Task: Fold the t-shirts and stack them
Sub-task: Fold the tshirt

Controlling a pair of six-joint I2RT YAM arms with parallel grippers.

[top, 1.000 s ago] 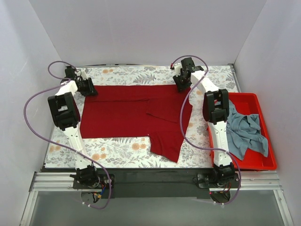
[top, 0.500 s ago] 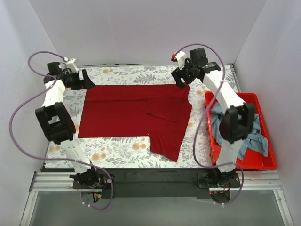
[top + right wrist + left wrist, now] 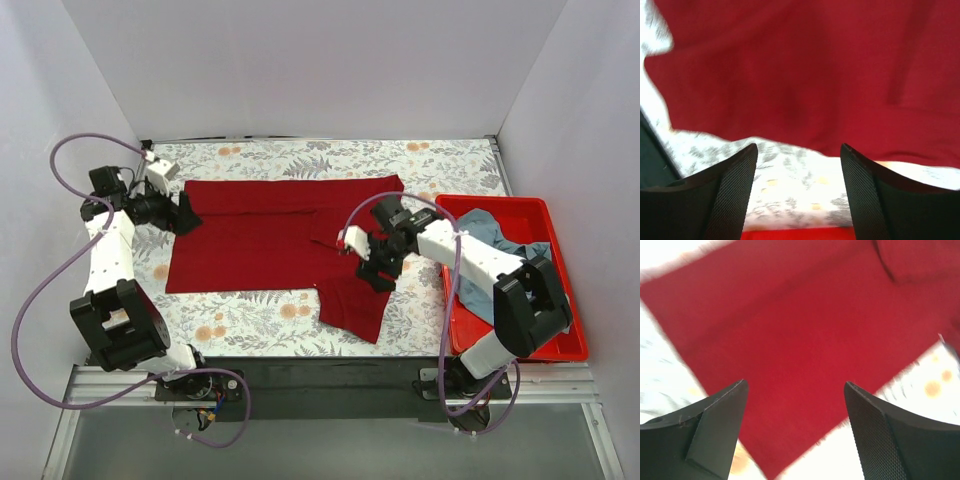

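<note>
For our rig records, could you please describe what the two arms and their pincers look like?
The left arm and right arm have white shells with black joints. A lilac cable loops along each. The left pincer and right pincer have black fingers with dimpled faces.

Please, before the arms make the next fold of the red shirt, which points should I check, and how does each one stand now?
1. Left gripper open and empty: ok.
2. Right gripper open and empty: ok.
3. Left gripper over the left edge of the red shirt: ok.
4. Right gripper above the shirt's near-right flap: ok.
5. Red shirt folded to a neat rectangle: not ok, the flap juts out.
6. Grey shirt out of the way, in the bin: ok.
</note>
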